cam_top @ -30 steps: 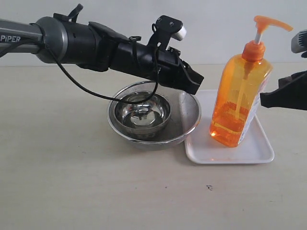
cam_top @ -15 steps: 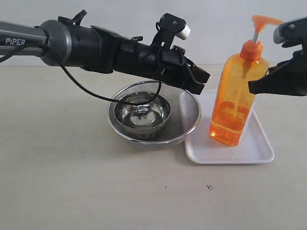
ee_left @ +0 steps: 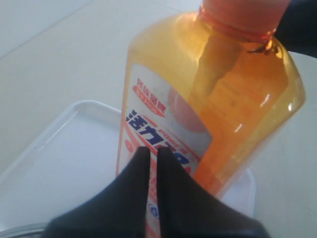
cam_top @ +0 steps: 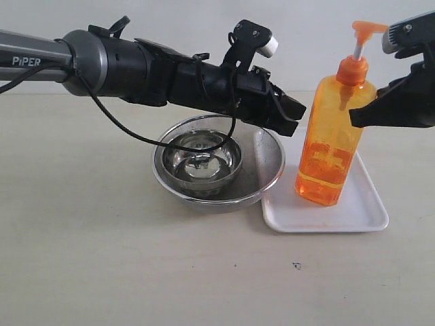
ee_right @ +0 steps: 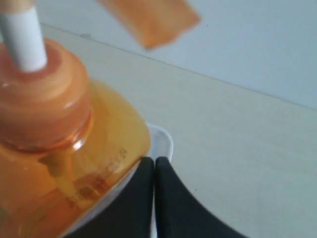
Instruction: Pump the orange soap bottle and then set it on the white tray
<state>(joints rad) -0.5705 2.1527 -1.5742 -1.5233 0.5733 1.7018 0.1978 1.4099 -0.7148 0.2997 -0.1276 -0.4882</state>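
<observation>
The left gripper [ee_left: 153, 151] had its two black fingers drawn together, with only a thin slit between them and nothing held. Its tips pointed at the white-and-red printed label of the orange soap bottle [ee_left: 233, 94], a tall translucent plastic pump bottle with an orange pump head on a white stem. In the exterior view these tips sat just beside the bottle's left flank, not quite touching. The right gripper [ee_right: 154, 161] likewise had its fingers pressed together and empty, with its tips at the bottle's shoulder just under the collar; whether they touched the plastic could not be told. The bottle stood between the two grippers on the white tray [cam_top: 367, 214], a flat rectangular plastic tray with rounded corners and a low rim, and appeared to lean slightly, top toward the right. The left arm reached above a round steel bowl [cam_top: 268, 170] with a smaller steel bowl [cam_top: 204, 153] nested inside; the larger one touched the tray's left edge. Everything rested on a pale beige tabletop [cam_top: 102, 258].
</observation>
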